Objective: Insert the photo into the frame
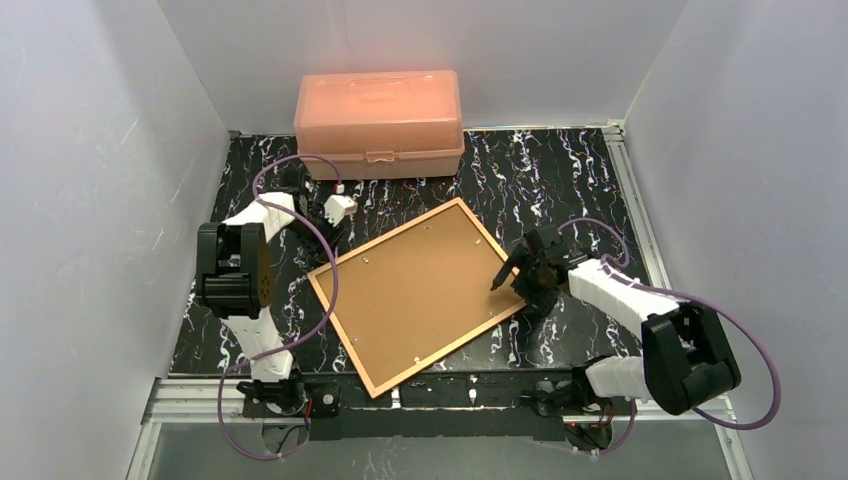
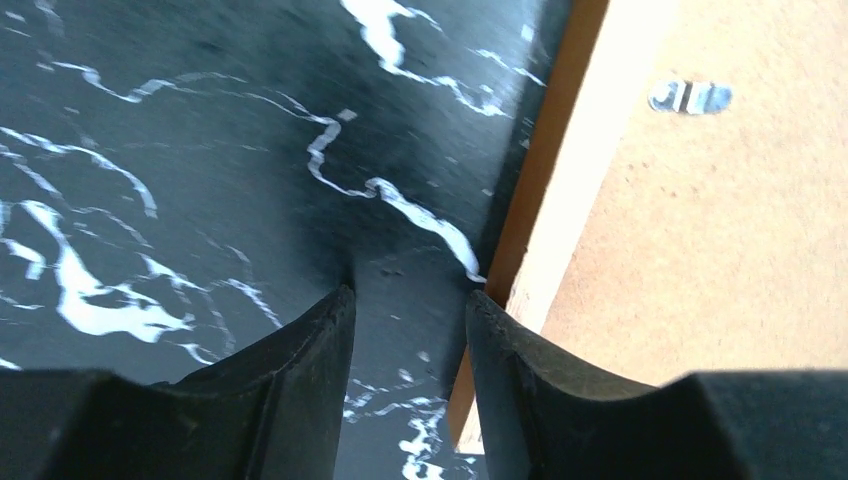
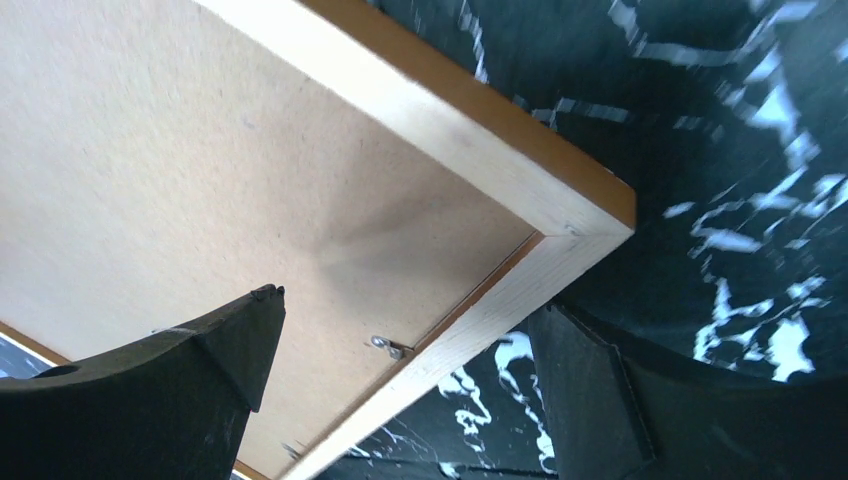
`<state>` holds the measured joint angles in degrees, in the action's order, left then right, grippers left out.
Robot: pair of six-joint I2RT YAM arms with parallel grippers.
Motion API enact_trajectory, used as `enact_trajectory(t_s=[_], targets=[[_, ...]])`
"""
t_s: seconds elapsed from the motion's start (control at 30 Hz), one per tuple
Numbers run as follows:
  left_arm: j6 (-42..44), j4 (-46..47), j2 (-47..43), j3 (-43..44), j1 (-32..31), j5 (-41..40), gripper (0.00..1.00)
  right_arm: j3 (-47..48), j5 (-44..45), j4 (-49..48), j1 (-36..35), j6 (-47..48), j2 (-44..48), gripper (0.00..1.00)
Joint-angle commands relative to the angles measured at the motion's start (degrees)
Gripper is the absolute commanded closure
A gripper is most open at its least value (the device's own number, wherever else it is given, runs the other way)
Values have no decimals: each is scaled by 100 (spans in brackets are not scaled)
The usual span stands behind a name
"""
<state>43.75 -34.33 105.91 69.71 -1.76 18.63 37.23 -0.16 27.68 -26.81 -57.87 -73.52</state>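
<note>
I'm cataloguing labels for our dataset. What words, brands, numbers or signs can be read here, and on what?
None readable. The orange-brown wooden frame, its brown backing board, the pink translucent plastic box and the black marbled table show no legible text; any moulding on the box lid is too blurred to read.

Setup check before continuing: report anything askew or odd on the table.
The frame lies back-up and skewed diagonally to the table edges. Its backing board is already in place, yet no photo is visible anywhere.
</note>
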Motion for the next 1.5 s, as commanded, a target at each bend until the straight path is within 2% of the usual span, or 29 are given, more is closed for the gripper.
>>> enact_trajectory(t_s=[0.0, 0.23, 0.4, 0.8, 1.07, 1.3, 1.47], targets=[[328, -806, -524, -394, 1, 619, 57, 450, 67, -513, 599, 459, -231, 1], [1059, -1590, -1061, -938, -42, 1012, 58, 1084, -274, -845, 890, 856, -1188, 1], [1554, -1641, -1367, -1493, -244, 973, 56, 1574, -308, -879, 889, 1062, -1761, 1], [1311, -1880, -1576, -1618, -862, 1318, 55, 2392, -583, -1112, 857, 1313, -2500, 1], [897, -1782, -1453, -1567, -1252, 1542, 54, 3392, -616, -972, 566, 1422, -3247, 1], [798, -1888, -1517, -1677, -1256, 1883, 52, 3981, -329, -506, 560, 1857, -3403, 1], [876, -2284, -1732, -1651, -1219, 2250, 53, 4204, -7, -242, 565, 2164, -3148, 1]])
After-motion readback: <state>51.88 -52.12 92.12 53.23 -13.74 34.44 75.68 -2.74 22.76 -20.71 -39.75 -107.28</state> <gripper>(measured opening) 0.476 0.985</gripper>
